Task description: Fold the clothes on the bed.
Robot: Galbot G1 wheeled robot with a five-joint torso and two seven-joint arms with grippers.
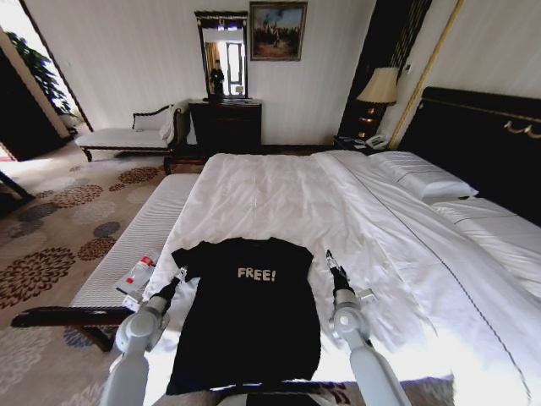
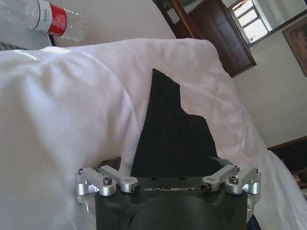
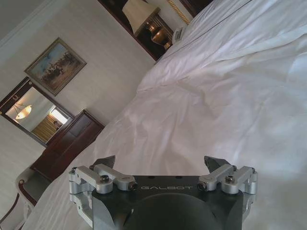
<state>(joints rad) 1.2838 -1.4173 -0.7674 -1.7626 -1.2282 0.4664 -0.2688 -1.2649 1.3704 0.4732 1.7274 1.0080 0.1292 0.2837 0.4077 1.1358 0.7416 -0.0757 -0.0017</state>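
The clothes are one black T-shirt (image 1: 245, 317) with white "FREE!" lettering, lying flat and face up on the near part of the bed (image 1: 279, 194). My left gripper (image 1: 180, 274) hovers at the shirt's left sleeve edge. In the left wrist view it (image 2: 164, 162) is open, with the black sleeve (image 2: 168, 134) lying between and beyond its spread fingertips. My right gripper (image 1: 330, 257) sits just right of the shirt's right sleeve. It (image 3: 160, 163) is open over bare white duvet (image 3: 201, 110), holding nothing.
A padded bench (image 1: 127, 254) runs along the bed's left side, carrying a water bottle (image 2: 53, 19) and a packet (image 1: 138, 277). Pillows (image 1: 423, 178) and a dark headboard (image 1: 490, 144) are on the right. A chaise (image 1: 127, 135), dresser (image 1: 224, 127) and lamp (image 1: 380, 85) stand at the far wall.
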